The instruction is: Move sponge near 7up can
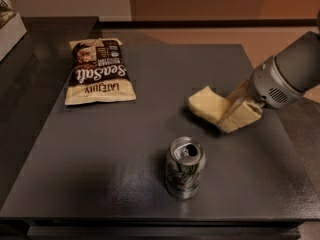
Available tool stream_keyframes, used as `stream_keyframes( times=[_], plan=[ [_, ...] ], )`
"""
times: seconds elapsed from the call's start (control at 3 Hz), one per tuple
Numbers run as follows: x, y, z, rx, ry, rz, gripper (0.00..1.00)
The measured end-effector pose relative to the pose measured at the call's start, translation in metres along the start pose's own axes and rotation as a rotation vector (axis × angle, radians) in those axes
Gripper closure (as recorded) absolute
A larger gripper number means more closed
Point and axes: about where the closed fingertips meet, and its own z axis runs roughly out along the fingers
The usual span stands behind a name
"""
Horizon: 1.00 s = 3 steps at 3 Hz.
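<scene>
The pale yellow sponge [204, 103] is right of the table's centre, held low over the dark tabletop [115, 149]; I cannot tell whether it touches. My gripper [226, 116] reaches in from the right and is shut on the sponge's right end, its pale fingers [242, 115] hiding that end. The silver and green 7up can [185, 168] stands upright near the front edge. It is a short way in front of the sponge and slightly left of it, and the two are apart.
A brown-and-cream chip bag [100, 71] lies flat at the table's back left. My grey arm housing [287, 79] hangs over the right edge. A pale box [7, 26] sits on the side surface at far left.
</scene>
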Motion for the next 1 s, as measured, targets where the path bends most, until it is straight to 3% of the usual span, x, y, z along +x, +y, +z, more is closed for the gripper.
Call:
stream_keyframes(
  times=[0.33,0.67,1.0],
  plan=[
    [0.011,0.036,0.006,-0.049,-0.013,-0.072,1.00],
    [0.018,0.055,0.008,-0.079,-0.014,-0.106,1.00],
    [0.023,0.073,0.005,-0.102,-0.004,-0.135,0.82]
  ],
)
